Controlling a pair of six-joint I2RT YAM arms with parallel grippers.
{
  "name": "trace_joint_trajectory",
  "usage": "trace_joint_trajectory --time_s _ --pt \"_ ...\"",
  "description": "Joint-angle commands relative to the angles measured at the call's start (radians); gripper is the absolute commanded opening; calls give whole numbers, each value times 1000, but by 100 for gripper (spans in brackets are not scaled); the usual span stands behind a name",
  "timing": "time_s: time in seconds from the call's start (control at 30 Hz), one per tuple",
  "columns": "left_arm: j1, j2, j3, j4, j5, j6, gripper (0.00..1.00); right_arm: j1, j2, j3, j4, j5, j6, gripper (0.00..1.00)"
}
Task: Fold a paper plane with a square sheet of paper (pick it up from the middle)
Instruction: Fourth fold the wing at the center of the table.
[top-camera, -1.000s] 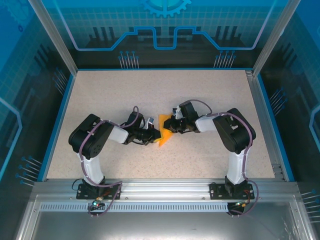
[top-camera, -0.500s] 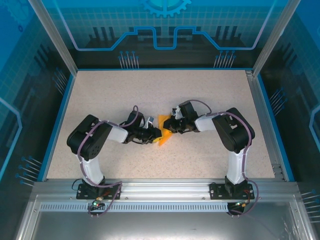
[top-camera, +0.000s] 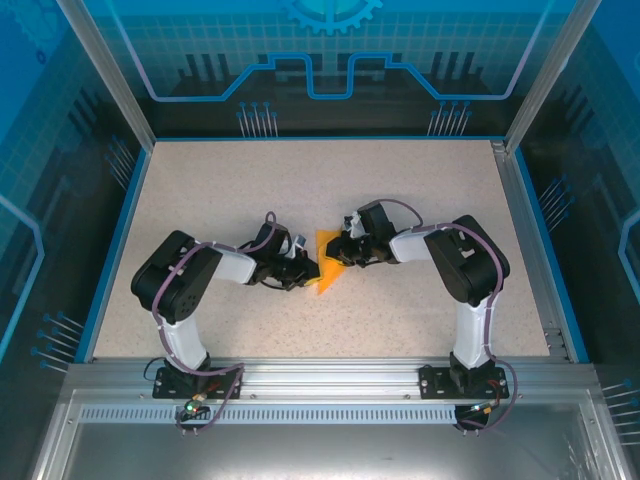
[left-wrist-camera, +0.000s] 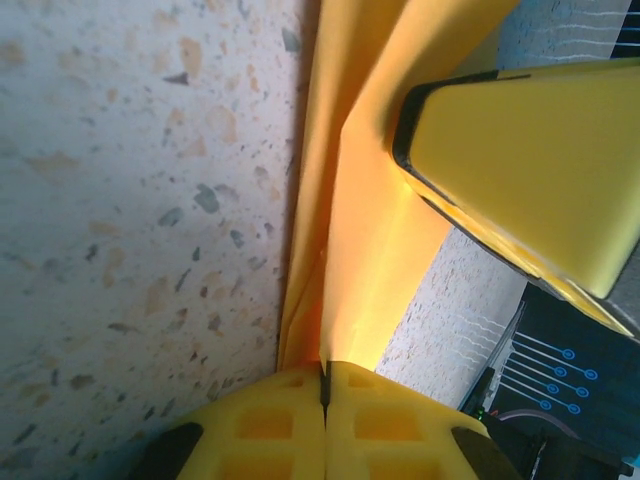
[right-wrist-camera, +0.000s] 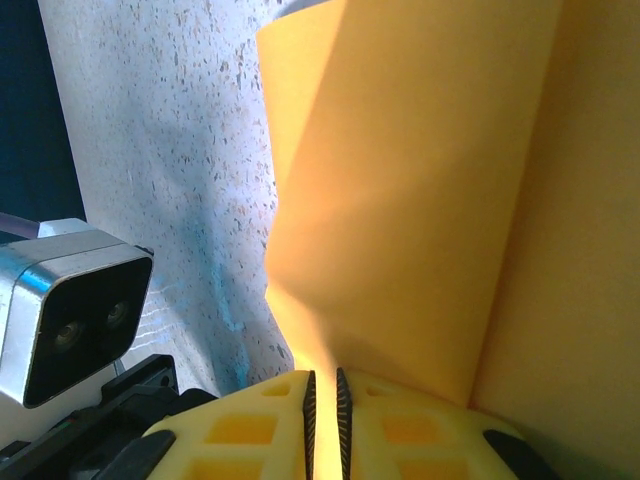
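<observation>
— What has been shifted since a second ago?

— The left arm's elbow has been drawn slightly toward the left edge of the table (top-camera: 420, 180), and the left gripper (top-camera: 306, 271) has been pulled back a touch with it. The right arm is found almost where it was. The paper (top-camera: 324, 246) has hardly been displaced.

— How is the left gripper held?

— In the left wrist view its pads are pressed fully together, and a fold of the paper (left-wrist-camera: 355, 260) runs straight into the seam between them, so the paper is pinched there. One long edge of the paper is seen against the speckled table top (left-wrist-camera: 130, 200).

— And the right gripper (top-camera: 340, 254)?

— It is brought in from the opposite side. In the right wrist view only a thin slit is left between its pads, and a creased layer of the paper (right-wrist-camera: 420, 190) is lying loose in that slit. One of its fingers (left-wrist-camera: 520, 160) is seen laid against the paper's far face.

— Where is the paper placed?

— It is seen between the two grippers near the middle of the table, folded into a narrow pointed shape.

— Is anything printed or labelled?

— A gear emblem (top-camera: 331, 12) and blue circuit-style lines are printed on the back wall. The two-lens camera housing (right-wrist-camera: 72, 300) on the left wrist is plain grey.
</observation>
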Motion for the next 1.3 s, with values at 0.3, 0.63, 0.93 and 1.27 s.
trace_joint_trajectory --time_s 0.3,0.63,0.93,1.27 --pt "2 25 -46 -76 -79 -66 1 1 -58 39 -94 -22 -65 17" --pt "3 31 -37 -90 -63 -55 1 14 -1 74 -74 -54 -50 17" --pt "2 24 -28 -118 -65 -31 4 11 57 76 -115 0 -46 16" --pt "-1 -18 23 -283 -57 79 19 12 67 74 -181 25 -73 15"
